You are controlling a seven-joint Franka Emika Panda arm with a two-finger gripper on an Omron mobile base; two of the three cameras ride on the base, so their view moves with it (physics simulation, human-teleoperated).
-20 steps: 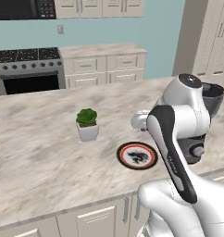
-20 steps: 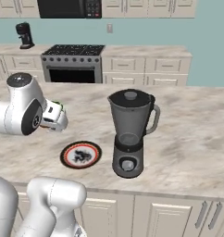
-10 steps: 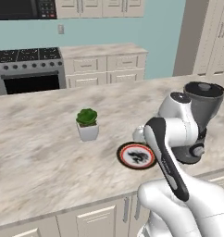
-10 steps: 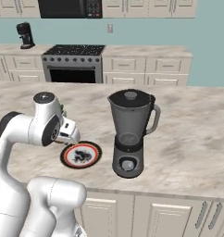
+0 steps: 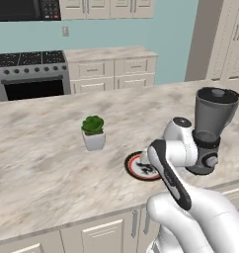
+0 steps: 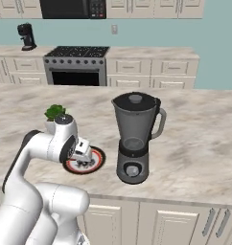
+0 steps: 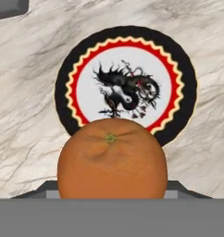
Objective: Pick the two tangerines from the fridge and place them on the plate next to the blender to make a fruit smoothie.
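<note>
One orange tangerine [image 7: 112, 159] sits between the fingers of my gripper [image 7: 112, 187], which is shut on it. The fruit hides the fingertips in the hand view. Straight below it lies the round plate [image 7: 63, 83], with a dark rim, a red ring and a pale centre bearing a black drawing. The part of the plate I can see holds nothing. In the right base view my gripper [image 6: 84, 152] hangs low over the plate [image 6: 98, 160], just left of the dark grey blender [image 6: 134, 139]. The left base view shows the plate [image 5: 135, 168] partly behind my arm, with the blender [image 5: 213, 128] to its right. The fridge is out of view.
A small potted plant [image 5: 93, 132] in a white pot stands on the marble counter [image 5: 37, 168] left of the plate; its leaves [image 6: 54, 113] show behind my arm. A stove [image 6: 75, 67] and beige cupboards line the far wall. The counter's front edge runs close below the plate.
My arm has swung down and in, bringing the hand with the tangerine from above the counter to low over the plate. Plant, plate and blender have stayed put.
</note>
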